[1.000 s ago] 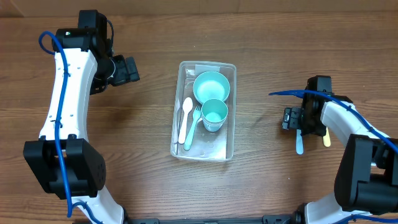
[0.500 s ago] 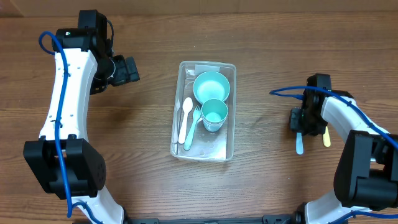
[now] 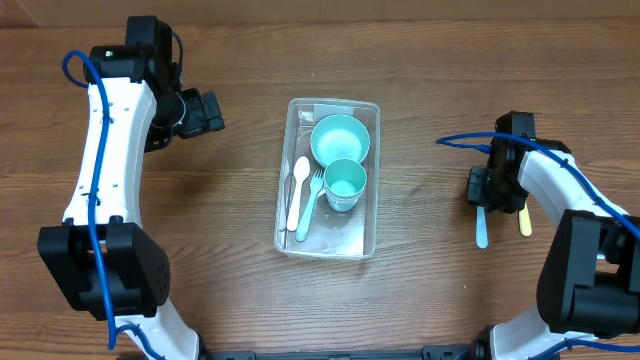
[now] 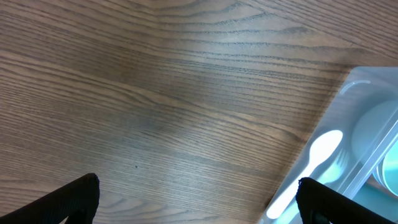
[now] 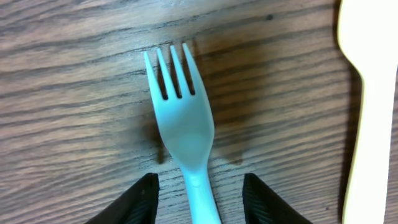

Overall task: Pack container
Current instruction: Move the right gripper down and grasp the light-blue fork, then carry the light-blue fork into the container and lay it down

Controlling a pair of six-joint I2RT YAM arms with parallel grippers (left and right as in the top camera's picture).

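Note:
The clear container stands mid-table, holding a teal bowl, a teal cup, a white spoon and a teal fork. At the far right, a light-blue fork lies flat on the wood. My right gripper is down over its handle and open, one finger on each side with a gap to the handle. My left gripper hangs wide open over bare wood left of the container, holding nothing.
A cream plastic utensil lies just beside the light-blue fork, also visible by the right arm. The left arm runs along the table's left side.
My right gripper has stayed in place over the light-blue fork, and its jaws now stand narrower than a second ago. The left arm and the container's contents are unchanged.

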